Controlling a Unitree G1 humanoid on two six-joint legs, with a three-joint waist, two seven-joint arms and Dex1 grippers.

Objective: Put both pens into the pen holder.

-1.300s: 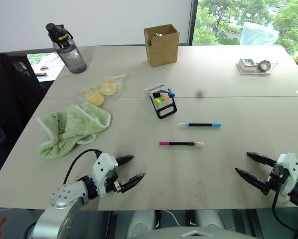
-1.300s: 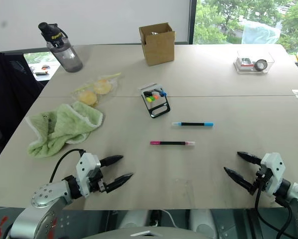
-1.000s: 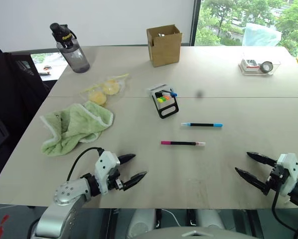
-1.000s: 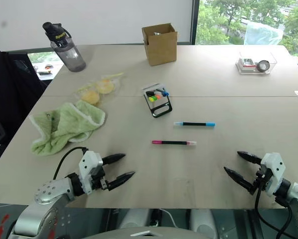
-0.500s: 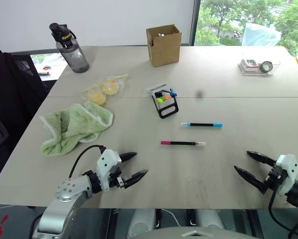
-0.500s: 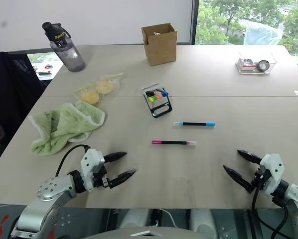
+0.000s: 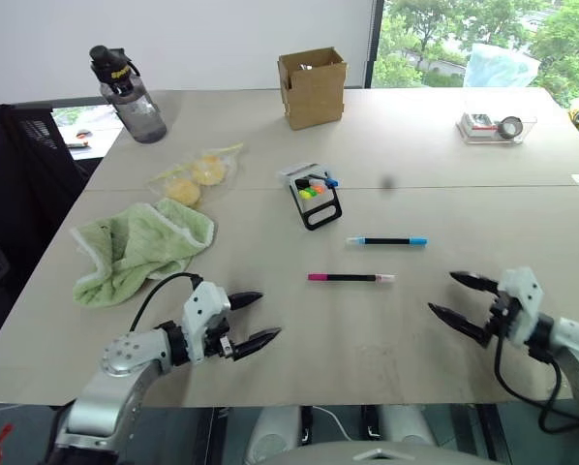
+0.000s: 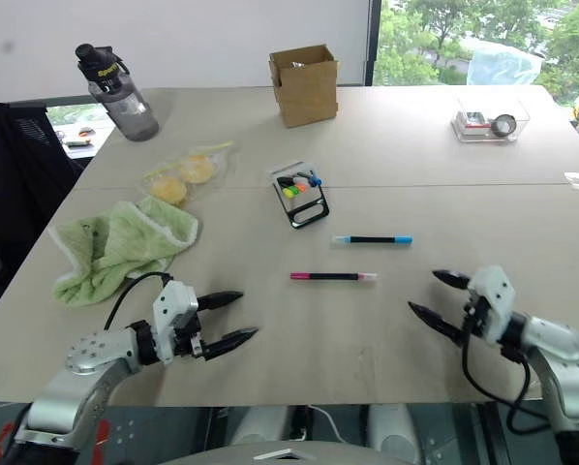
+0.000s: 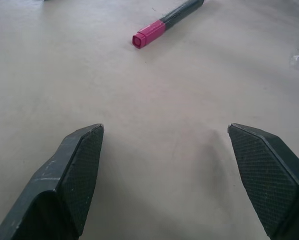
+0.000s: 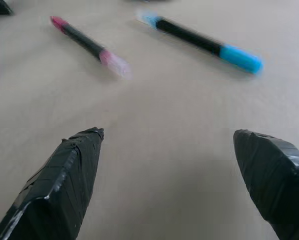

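Left end effector [image 7: 253, 319]: hovers low over the near edge of the desk [image 7: 299, 358], nearer than the pen holder and to its left; arm bent in from the left, fingers pointing right and a little away; fingers spread wide, nothing between them.
Right end effector [image 7: 451, 297]: low over the near edge of the desk, nearer than the pen holder and well to its right; arm reaches in from the right, fingers pointing left toward the pens; fingers spread wide, empty.
Pink-ended pen [image 7: 350, 278]: flat on the desk, just nearer than the pen holder and slightly to its right, lying crosswise; between the two end effectors and touched by neither.
Blue-ended pen [image 7: 387, 241]: flat on the desk, crosswise, right of the pen holder and a little nearer than it; just beyond the pink-ended pen, apart from it.
Pen holder [image 7: 316, 197]: stands mid-desk, black frame with clear sides; inside it short markers with green, orange and blue tips.
Green towel [image 7: 139, 245]: crumpled, left of the pen holder.
Clear bag [image 7: 198, 175]: left of the pen holder, beyond the towel; yellow round pieces inside.
Cardboard box [image 7: 313, 87]: beyond the pen holder, top flaps open; contents cannot be told.
Water bottle [image 7: 128, 95]: far left of the pen holder, upright, dark lid on.
Clear tray [image 7: 493, 127]: far right beyond the pen holder; small items in it, too small to name.
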